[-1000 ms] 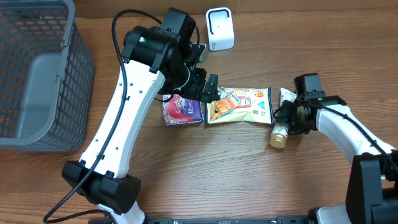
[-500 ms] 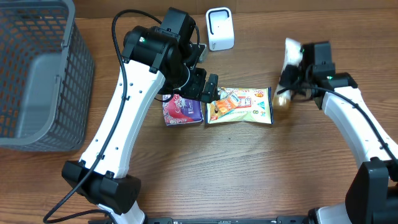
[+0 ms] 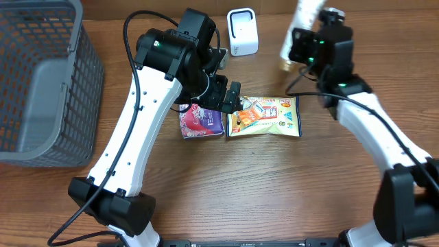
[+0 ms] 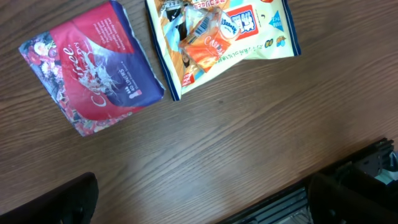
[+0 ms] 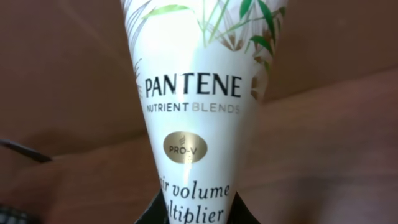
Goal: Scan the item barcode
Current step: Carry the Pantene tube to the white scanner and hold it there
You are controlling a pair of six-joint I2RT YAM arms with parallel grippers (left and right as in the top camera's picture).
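**Right gripper** (image 3: 298, 42): we list it as clamped on the tube, jaws drawn close around the lower body.

**Tube** (image 5: 193, 93): a second ago it lay on the tabletop by the right end of the snack bag (image 3: 267, 116). We now find it lifted clear and carried to the tabletop's far edge, just right of the white scanner (image 3: 242, 31). We judge the pick done and the presenting begun.

**Tube, appearance:** white, tapering, with a leaf print, black "PANTENE" lettering, a gold "PRO-V" seal and a gold cap. We see no barcode; it is probably on the back, so a turn may be needed.

**Left gripper** (image 3: 230, 103): jaws wide apart, holding nothing, hanging over the red-and-purple packet (image 4: 93, 74) mid-table.

**Grey basket** (image 3: 92, 75): at the left edge, well apart.
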